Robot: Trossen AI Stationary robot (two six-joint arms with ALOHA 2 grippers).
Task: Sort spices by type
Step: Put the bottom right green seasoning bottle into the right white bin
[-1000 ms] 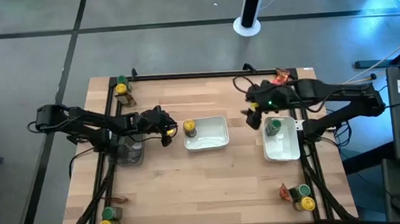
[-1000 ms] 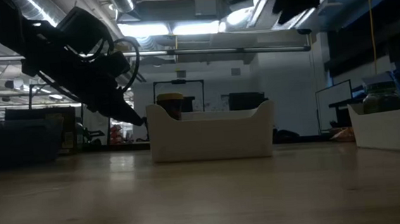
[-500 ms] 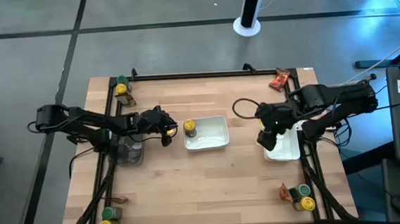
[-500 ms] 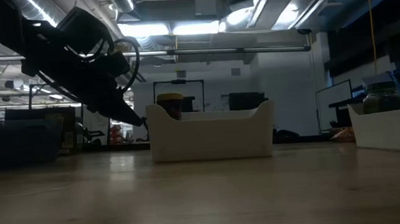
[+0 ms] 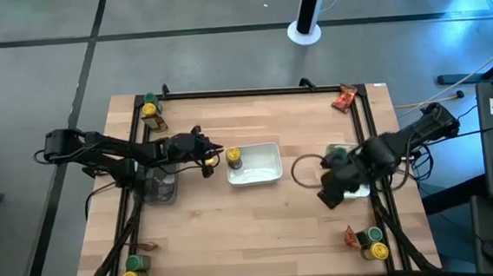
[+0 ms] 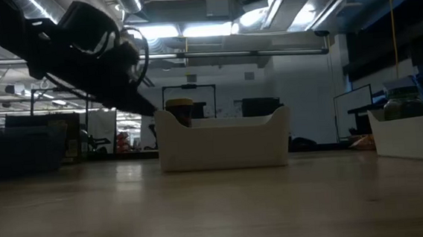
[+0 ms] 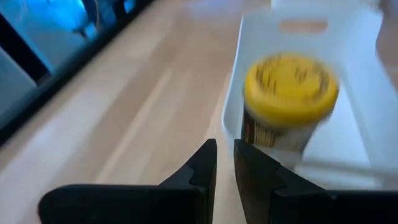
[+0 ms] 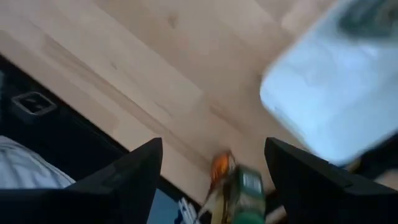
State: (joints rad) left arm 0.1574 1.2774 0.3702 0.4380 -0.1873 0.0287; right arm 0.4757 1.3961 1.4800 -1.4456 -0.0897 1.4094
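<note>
A yellow-lidded jar (image 5: 233,159) (image 7: 289,93) stands upright in the left end of the middle white tray (image 5: 266,173). My left gripper (image 5: 214,153) (image 7: 225,163) hovers just left of that tray, shut and empty, its fingers aimed at the jar. A green-lidded jar (image 5: 339,155) (image 6: 403,101) stands in the right white tray (image 6: 414,138). My right gripper (image 5: 327,198) (image 8: 217,180) is open over bare wood beside that tray's near left corner. Ahead of it, the right wrist view shows a green-lidded jar (image 8: 244,186) and an orange packet (image 8: 219,167).
More spices sit at the table's corners: a yellow jar (image 5: 150,110) far left, a red packet (image 5: 344,99) far right, jars and a packet near left (image 5: 134,269) and near right (image 5: 371,241). A clear grey bin (image 5: 159,189) lies under my left arm.
My right gripper has swung from beside the far end of the right tray toward the table's near edge, passing over the tray, and now hangs past the tray's near left corner. My left gripper has edged slightly toward the middle tray.
</note>
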